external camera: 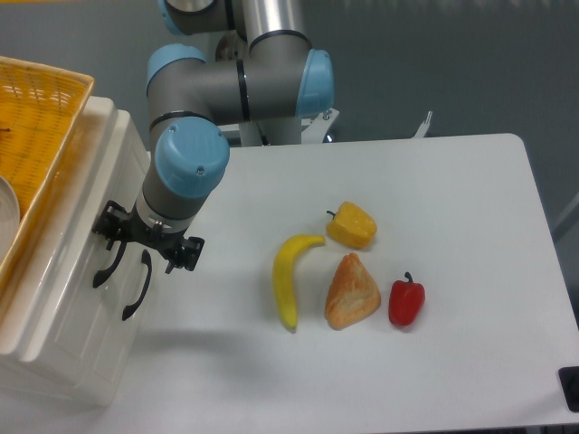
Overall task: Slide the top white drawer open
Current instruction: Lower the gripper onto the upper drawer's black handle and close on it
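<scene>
The cream-white cabinet stands at the table's left edge with its front facing right. The top white drawer (112,193) looks shut, and its curved black handle (106,268) lies left of the lower drawer's handle (137,286). My gripper (147,241) is right at the cabinet front, just above both handles. It is open, with one finger (109,224) by the upper end of the top handle and the other (186,252) out over the table. Nothing is held between them.
A yellow woven basket (36,136) sits on top of the cabinet. On the table lie a banana (291,278), a yellow pepper (353,225), a bread piece (351,291) and a red pepper (406,301).
</scene>
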Available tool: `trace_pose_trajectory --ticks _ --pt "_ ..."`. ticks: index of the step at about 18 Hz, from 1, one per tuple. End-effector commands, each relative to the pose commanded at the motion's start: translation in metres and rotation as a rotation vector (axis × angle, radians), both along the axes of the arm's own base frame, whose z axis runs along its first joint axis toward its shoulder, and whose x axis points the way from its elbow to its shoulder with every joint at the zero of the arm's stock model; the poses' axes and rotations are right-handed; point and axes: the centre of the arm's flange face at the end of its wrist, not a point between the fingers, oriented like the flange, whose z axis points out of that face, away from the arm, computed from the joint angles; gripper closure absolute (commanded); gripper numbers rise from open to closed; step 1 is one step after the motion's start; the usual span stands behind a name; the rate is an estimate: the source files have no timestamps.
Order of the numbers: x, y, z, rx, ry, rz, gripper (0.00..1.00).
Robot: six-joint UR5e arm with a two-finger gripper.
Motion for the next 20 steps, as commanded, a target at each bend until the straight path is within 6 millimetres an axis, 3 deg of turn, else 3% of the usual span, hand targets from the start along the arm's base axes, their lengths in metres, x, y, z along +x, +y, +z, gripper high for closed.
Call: trace_pose_trajectory --ticks 14,20 --pt "-0.002 0.003 -0.004 0.010 0.008 -0.007 0.07" --pt "0.011 0.008 -0.002 0.013 0.026 -0.034 0.15"
